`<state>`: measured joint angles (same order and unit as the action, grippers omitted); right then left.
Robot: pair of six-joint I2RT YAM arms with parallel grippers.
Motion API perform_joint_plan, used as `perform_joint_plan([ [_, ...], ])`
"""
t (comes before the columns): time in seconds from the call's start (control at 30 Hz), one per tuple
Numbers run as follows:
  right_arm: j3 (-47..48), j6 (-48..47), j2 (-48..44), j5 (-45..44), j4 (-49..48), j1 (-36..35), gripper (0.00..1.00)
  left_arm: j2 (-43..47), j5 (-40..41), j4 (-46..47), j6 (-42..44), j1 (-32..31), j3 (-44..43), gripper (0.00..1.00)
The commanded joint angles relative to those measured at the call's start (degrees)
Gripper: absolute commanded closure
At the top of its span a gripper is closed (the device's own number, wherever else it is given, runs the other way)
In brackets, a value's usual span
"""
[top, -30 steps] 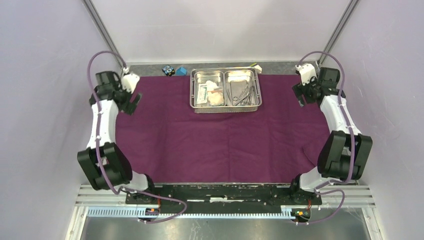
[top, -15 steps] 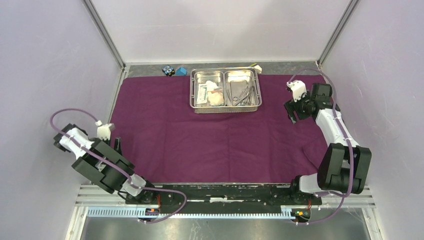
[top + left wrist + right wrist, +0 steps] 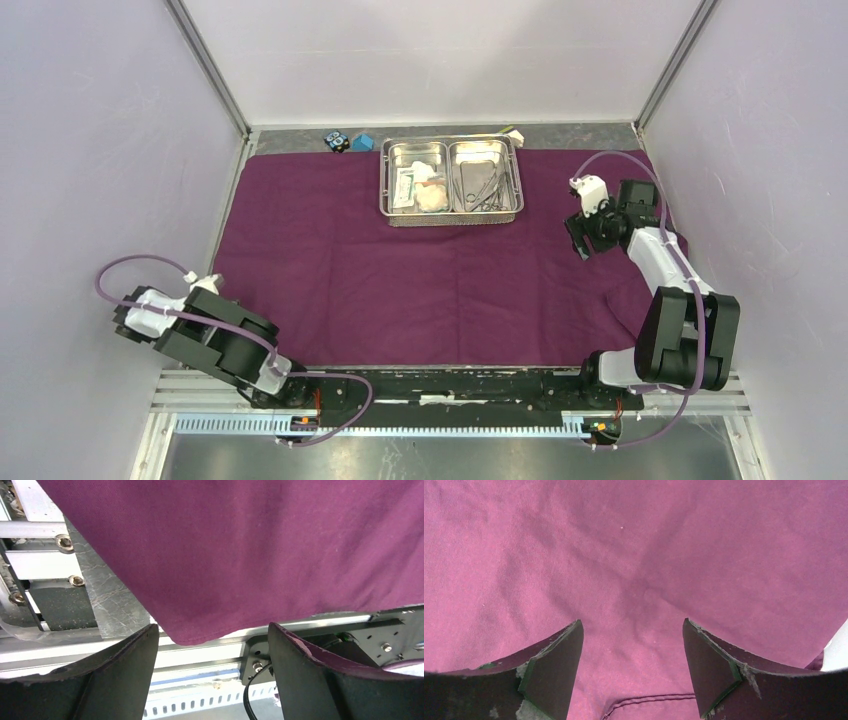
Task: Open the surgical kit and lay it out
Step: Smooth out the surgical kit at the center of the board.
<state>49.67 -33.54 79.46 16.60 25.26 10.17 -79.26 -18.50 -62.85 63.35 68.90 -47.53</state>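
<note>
The dark-purple cloth wrap [image 3: 420, 270] lies spread flat over the table. The steel tray [image 3: 451, 211] stands on its far middle part. A flat white packet [image 3: 404, 185] and gauze wads [image 3: 432, 196] fill the left compartment, and steel clamps and tweezers [image 3: 483, 186] the right one. My left gripper [image 3: 212, 626] is open and empty, low beside the cloth's near-left corner [image 3: 187, 637]. My right gripper [image 3: 631, 622] hangs open and empty just above the cloth's right part, right of the tray, and shows in the top view as the right gripper [image 3: 579, 242].
A black block [image 3: 338, 141] and a blue block [image 3: 363, 142] sit behind the cloth's far edge. A small yellow-white block [image 3: 513, 133] lies behind the tray. Metal rails [image 3: 200, 655] run along the near edge. Enclosure walls stand close on both sides.
My left arm has pulled back from the cloth's far-left corner and folded down at the near-left corner. My right gripper has come nearer and slightly left from the far-right corner.
</note>
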Motion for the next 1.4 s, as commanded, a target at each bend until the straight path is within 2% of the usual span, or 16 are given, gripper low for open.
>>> perform_joint_plan([
  [0.0,-0.4,-0.7,-0.6,0.7,-2.7,-0.2,0.21,1.4,0.0,7.6,1.0,0.3,1.7,0.15],
  [0.33,-2.7,-1.8,-1.4,-1.5,-3.9,-0.2,0.21,-2.3,-0.3,12.7,-1.9,0.5,3.9,0.17],
  [0.4,-2.8,-1.8,-1.4,-1.6,-4.0,-0.2,0.21,-3.7,-0.8,12.9,-2.2,0.6,3.9,0.21],
  [0.53,-2.8,-2.0,-1.3,-1.6,-3.9,-0.2,0.21,-5.3,-2.5,12.0,-2.4,0.6,4.0,0.43],
  [0.67,-2.9,-2.2,-1.2,-1.6,-3.7,-0.2,0.21,-4.3,-3.4,11.6,-3.1,0.6,3.9,0.56],
  [0.8,-3.3,-2.2,-1.1,-1.5,-4.0,-0.2,0.21,-1.1,-3.4,10.8,-3.0,0.6,2.4,0.70],
  [0.97,-3.6,-2.6,-0.8,-1.5,-4.1,-0.2,0.21,4.7,-3.3,7.4,-2.7,0.5,-2.2,0.95],
  [1.0,-3.6,-2.7,-0.7,-1.5,-4.0,-0.2,0.21,6.3,-3.0,7.1,-2.6,0.5,-3.1,0.97],
  [1.2,-3.6,-2.9,-0.6,-1.2,-4.3,-0.2,0.21,16.2,-0.4,6.8,-0.7,-0.5,-5.6,0.96],
  [1.37,-3.5,-3.0,-0.6,-1.1,-4.3,-0.2,0.21,22.7,0.9,5.0,-1.2,-5.4,-4.3,0.82],
])
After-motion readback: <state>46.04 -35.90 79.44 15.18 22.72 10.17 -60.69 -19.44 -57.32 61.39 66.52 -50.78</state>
